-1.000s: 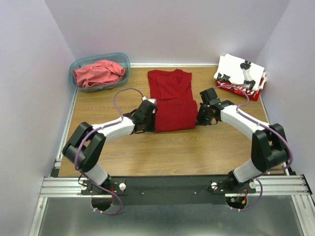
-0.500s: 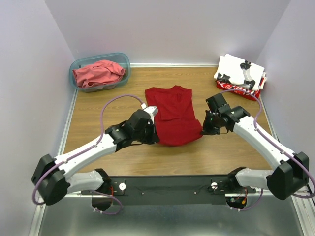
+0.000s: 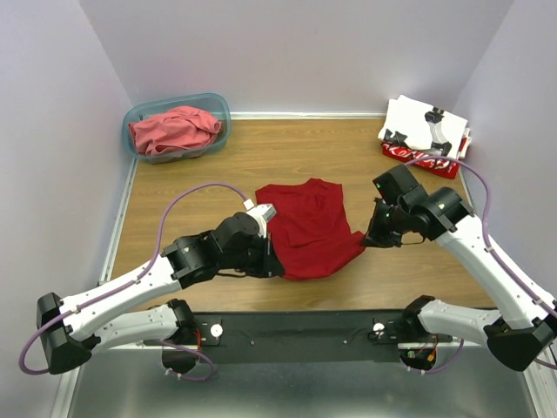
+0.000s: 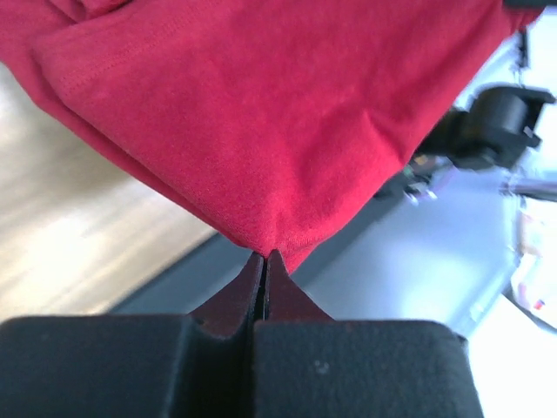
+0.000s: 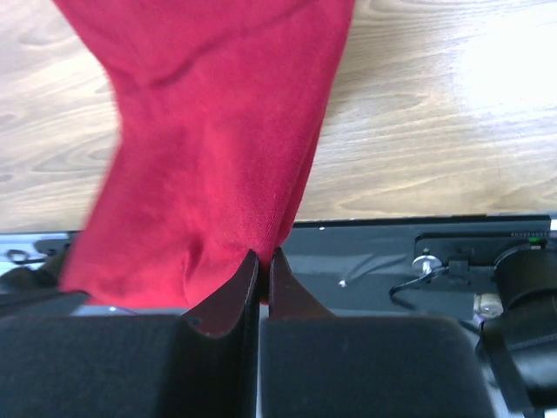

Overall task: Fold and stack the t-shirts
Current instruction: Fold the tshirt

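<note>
Over the near middle of the counter [image 3: 191, 178], hangs spread between two pinches: the deep red t-shirt [image 3: 309, 228], neckline end toward the back wall, near edge lifted at both corners. Sags slightly between the held corners. Cannot tell whether the far end rests on the wood.

At the near left corner, the left gripper [image 3: 277, 263] clenched on the cloth. From the left wrist view, shows its fingers [image 4: 226, 300] pressed flat together, with a point of red hem nipped at the very tips and the cloth fanning upward from there.

At the right side, the right gripper [image 3: 365, 237] likewise clamped on a fold of the same shirt. From the right wrist view, shows the fingers [image 5: 291, 300] nearly closed, with red cloth rising from between the tips, above the wooden counter and the dark base rail.

At the far left corner, sits a teal tub [image 3: 174, 98], holding a crumpled coral-red t-shirt [image 3: 174, 129]. At the far right corner, lies a folded white t-shirt [image 3: 422, 117] with black prints, on top of a red t-shirt with white lettering [image 3: 422, 160]. Both well apart from the grippers.
</note>
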Controlling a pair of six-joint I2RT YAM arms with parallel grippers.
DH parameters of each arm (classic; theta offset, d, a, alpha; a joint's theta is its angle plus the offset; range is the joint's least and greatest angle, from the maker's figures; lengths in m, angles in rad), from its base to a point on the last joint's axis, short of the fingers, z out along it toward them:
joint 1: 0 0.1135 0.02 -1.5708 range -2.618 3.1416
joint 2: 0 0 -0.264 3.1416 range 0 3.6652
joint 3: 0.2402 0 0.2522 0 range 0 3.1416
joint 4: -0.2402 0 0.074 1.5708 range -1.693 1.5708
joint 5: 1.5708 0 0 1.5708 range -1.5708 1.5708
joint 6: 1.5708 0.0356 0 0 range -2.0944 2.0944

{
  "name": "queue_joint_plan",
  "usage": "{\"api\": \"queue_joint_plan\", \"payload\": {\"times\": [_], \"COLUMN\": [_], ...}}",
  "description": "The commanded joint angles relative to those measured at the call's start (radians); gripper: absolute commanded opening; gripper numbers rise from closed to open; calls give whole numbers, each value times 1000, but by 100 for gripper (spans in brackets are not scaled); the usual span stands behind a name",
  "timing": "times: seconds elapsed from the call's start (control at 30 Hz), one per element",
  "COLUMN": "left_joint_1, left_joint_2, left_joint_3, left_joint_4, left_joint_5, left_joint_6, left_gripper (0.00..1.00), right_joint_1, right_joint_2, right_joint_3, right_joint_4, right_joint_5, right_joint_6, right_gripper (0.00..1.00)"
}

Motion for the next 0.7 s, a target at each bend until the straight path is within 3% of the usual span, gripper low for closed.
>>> {"api": "queue_joint_plan", "payload": {"times": [0.0,0.4,0.67], "left_joint_1": [-49,-53,19], "left_joint_2": [-34,-20,-3], "left_joint_3": [46,115,61], "left_joint_4": [-69,-97,-15], "left_joint_5": [6,-117,-179], "left_joint_6": [-114,-165,-124], "left_gripper": [0,0,0], "right_joint_1": [8,6,5], "right_joint_2": [-16,8,76], "right_joint_3": [83,175,102], "right_joint_4": [-132,-81,128], "right_joint_5": [46,186,281], "right_joint_6": [59,131,123], "right_gripper": [1,1,0]}}
